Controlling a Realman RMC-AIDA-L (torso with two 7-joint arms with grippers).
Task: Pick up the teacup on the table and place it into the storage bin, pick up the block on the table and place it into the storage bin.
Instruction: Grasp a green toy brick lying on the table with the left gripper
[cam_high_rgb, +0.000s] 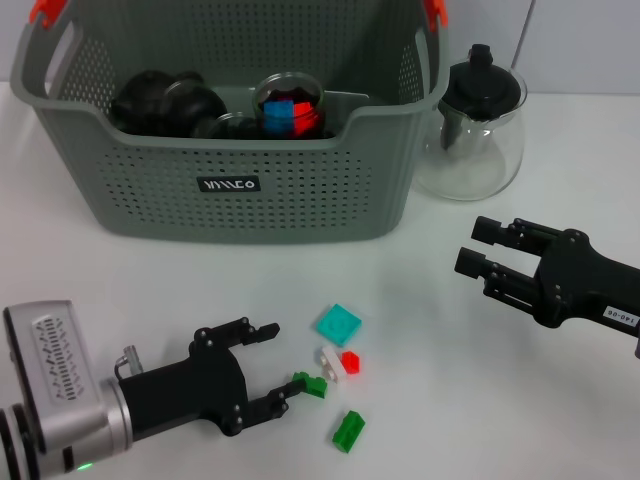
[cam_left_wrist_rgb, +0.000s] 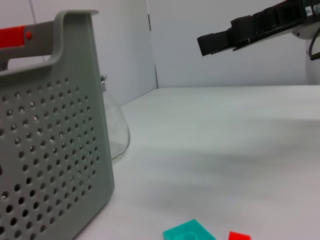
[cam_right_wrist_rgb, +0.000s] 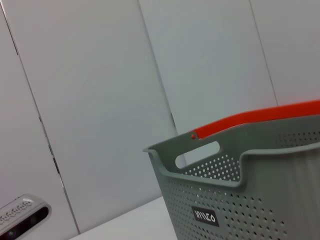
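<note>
A green block (cam_high_rgb: 311, 385), long axis running left-right, is touched by the spread left gripper (cam_high_rgb: 282, 368) at lower centre. The right gripper (cam_high_rgb: 476, 247) is held open, mid-right. The bin (cam_high_rgb: 240, 150) fills the upper left.

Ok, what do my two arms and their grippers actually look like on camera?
Left gripper: matte black, slim two-finger claw on a silver-grey wrist housing with a perforated grille and a small green light. Right gripper: the same black angular build, with blunt fingers and a small white label with dark print on its body.

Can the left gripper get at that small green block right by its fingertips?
Probably yes: the left gripper is open low over the table, the small green block sits at its lower fingertip, and nothing lies between them.
</note>
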